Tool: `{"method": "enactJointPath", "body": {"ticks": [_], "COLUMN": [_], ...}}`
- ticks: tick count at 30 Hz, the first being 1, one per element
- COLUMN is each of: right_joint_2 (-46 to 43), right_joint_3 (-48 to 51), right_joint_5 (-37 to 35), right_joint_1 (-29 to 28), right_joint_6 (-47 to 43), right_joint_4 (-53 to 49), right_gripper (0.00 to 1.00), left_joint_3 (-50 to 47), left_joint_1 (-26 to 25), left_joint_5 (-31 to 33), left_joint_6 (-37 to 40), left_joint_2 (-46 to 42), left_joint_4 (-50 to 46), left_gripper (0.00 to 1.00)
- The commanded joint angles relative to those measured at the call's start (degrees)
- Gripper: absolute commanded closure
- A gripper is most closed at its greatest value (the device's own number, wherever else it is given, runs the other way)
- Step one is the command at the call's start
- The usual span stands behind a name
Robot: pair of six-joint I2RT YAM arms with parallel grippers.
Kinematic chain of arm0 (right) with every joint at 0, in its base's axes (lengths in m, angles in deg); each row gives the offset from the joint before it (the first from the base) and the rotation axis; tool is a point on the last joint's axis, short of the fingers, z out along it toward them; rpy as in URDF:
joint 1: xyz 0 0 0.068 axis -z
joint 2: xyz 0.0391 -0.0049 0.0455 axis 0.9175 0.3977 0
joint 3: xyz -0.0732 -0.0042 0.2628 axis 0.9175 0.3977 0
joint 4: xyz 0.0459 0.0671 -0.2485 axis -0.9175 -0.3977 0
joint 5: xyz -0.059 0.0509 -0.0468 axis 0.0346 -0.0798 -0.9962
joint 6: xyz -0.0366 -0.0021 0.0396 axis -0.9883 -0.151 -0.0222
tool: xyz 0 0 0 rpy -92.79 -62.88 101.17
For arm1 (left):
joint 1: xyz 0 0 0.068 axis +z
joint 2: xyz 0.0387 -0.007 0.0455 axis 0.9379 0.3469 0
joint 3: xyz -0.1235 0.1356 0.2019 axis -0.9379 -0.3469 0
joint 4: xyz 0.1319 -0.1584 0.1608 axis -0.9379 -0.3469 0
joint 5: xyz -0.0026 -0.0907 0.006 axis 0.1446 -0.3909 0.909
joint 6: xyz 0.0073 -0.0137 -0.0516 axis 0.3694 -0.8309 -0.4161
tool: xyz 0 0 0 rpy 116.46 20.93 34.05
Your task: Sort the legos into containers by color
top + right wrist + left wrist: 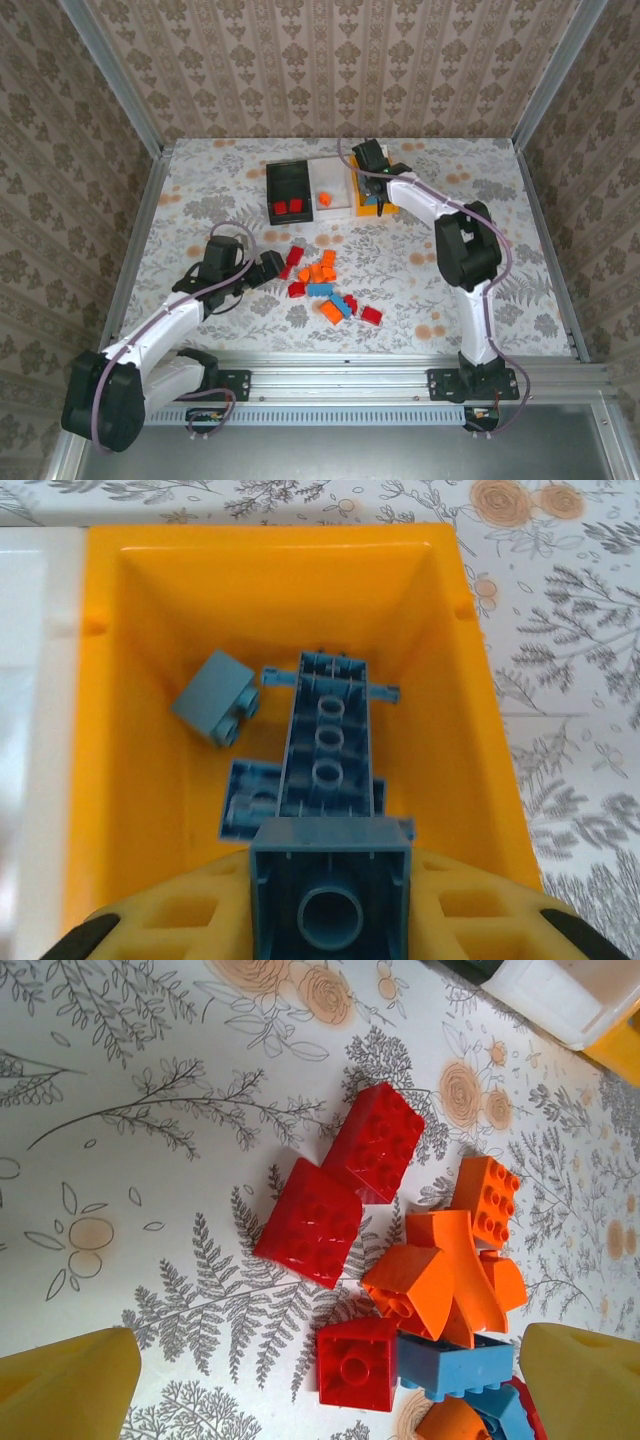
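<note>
Red, orange and blue legos lie in a loose pile on the table. My left gripper is open at the pile's left edge. Its yellow fingers stand wide apart, with a square red lego low between them. Two more red legos and orange ones lie just beyond. My right gripper is shut on a blue lego, over the orange-yellow container, which has a long blue lego and a small one inside.
The black container holds red legos and the white container holds an orange one; both stand left of the orange-yellow container. Metal rails edge the table. Bare patterned table surrounds the pile.
</note>
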State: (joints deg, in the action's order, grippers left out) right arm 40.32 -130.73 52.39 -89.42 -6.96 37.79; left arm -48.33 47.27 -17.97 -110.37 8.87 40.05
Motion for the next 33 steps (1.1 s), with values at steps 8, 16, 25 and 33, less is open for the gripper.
{"method": "enactJointPath", "body": {"ticks": [8, 16, 25, 33], "right_joint_2": [7.6, -8.2, -32.0, -27.4], "right_joint_3": [-16.8, -2.2, 33.5, 37.7], "right_joint_5": [3.7, 4.0, 1.2, -2.3], "right_joint_1": [1.0, -1.2, -22.3, -38.1], "right_joint_6": [-5.5, -2.8, 11.5, 18.0], "right_joint_4": [-11.2, -4.4, 4.6, -0.5], "right_gripper": [0.42, 0.37, 0.37, 0.38], "left_joint_3": [2.0, 2.9, -3.5, -7.5], "left_joint_1": [1.0, 0.9, 0.8, 0.8], "left_joint_5": [-3.2, -4.9, -2.5, -2.4], "left_joint_6": [1.9, 1.8, -1.7, -3.5], "left_joint_2": [2.5, 1.6, -6.8, -11.3], "left_joint_4": [0.2, -0.9, -2.0, -3.3], "left_gripper": [0.0, 0.0, 0.0, 0.0]}}
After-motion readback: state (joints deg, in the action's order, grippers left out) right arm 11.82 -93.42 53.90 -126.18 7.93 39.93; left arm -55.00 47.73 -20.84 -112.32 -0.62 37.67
